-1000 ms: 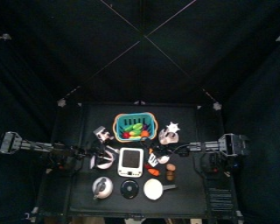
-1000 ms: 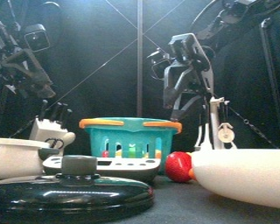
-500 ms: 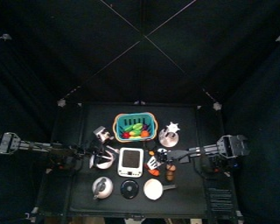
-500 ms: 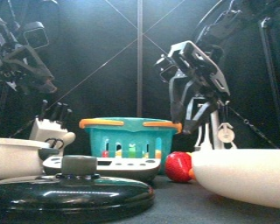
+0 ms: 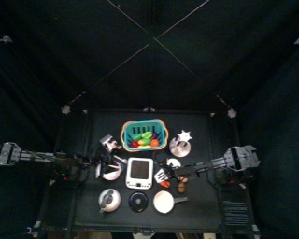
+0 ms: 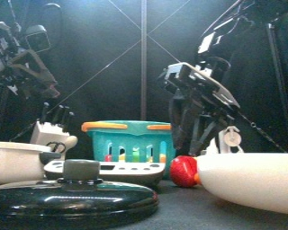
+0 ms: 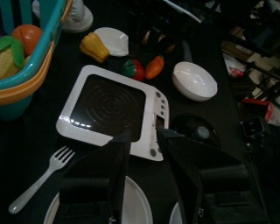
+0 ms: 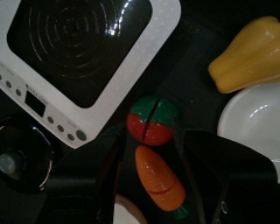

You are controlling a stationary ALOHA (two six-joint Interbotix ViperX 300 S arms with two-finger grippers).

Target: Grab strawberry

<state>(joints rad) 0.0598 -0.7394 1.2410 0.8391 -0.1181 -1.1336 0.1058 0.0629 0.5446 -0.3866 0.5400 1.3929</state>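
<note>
The strawberry [image 8: 152,121], red with a green top, lies on the black table beside the white scale [image 8: 84,52]. It shows as a red lump [image 6: 184,171] in the front view. My right gripper [image 8: 157,150] hangs over it, open. The jaws straddle an orange carrot [image 8: 157,179], and the strawberry sits just past their tips, untouched. In the top view the right gripper [image 5: 179,172] is right of the scale. My left gripper [image 7: 149,144] rests open near the scale's edge [image 7: 108,105], holding nothing.
A yellow pepper [image 8: 250,54] and a white bowl [image 8: 265,118] lie close to the strawberry. A pot lid [image 8: 14,153] sits in front of the scale. The teal basket [image 6: 134,144] of toy food stands at the back, and a fork [image 7: 38,179] lies near the left gripper.
The right arm has tipped forward and come down toward the strawberry, and its jaws have spread a little wider. The left arm has not moved.
</note>
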